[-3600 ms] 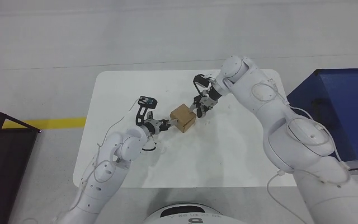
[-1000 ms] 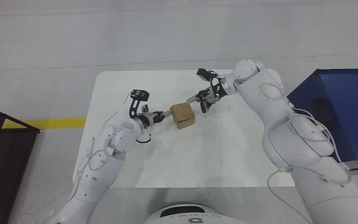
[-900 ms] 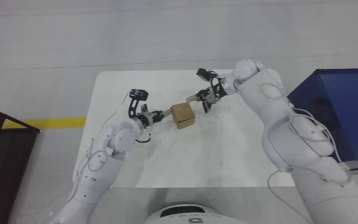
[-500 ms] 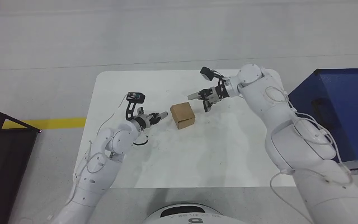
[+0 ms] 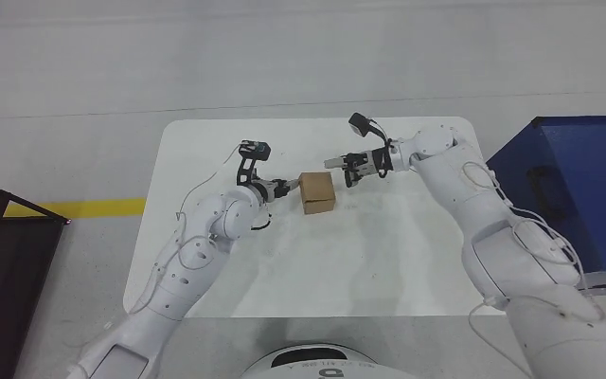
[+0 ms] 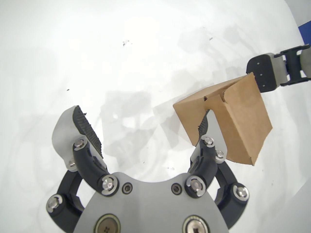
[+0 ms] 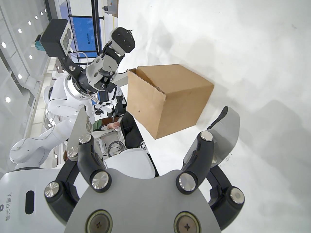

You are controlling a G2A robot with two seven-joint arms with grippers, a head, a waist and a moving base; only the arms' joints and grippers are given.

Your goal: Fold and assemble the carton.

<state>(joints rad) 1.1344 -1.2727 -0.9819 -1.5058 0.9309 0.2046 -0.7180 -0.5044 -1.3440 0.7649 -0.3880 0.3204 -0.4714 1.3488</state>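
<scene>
A small brown carton point(image 5: 317, 192) stands closed into a box shape on the white table point(image 5: 379, 265), with a flap seam showing along one top edge point(image 6: 218, 95). My left gripper point(image 5: 284, 187) is open at the carton's left side. One of its fingers point(image 6: 206, 124) rests against the carton point(image 6: 240, 122), and the other finger point(image 6: 80, 124) stands free over bare table. My right gripper point(image 5: 339, 164) is open just behind and right of the carton point(image 7: 167, 98), its fingers apart from it with nothing held. The left gripper point(image 7: 116, 56) faces it across the box.
A blue bin point(image 5: 559, 180) stands off the table's right edge. A dark frame point(image 5: 19, 246) sits on the floor at the left. The near half of the table is bare white surface.
My left gripper has moved right and come up against the carton's left side. The carton has shifted slightly right. The right arm's wrist has swung right while its fingers stay near the carton's far corner.
</scene>
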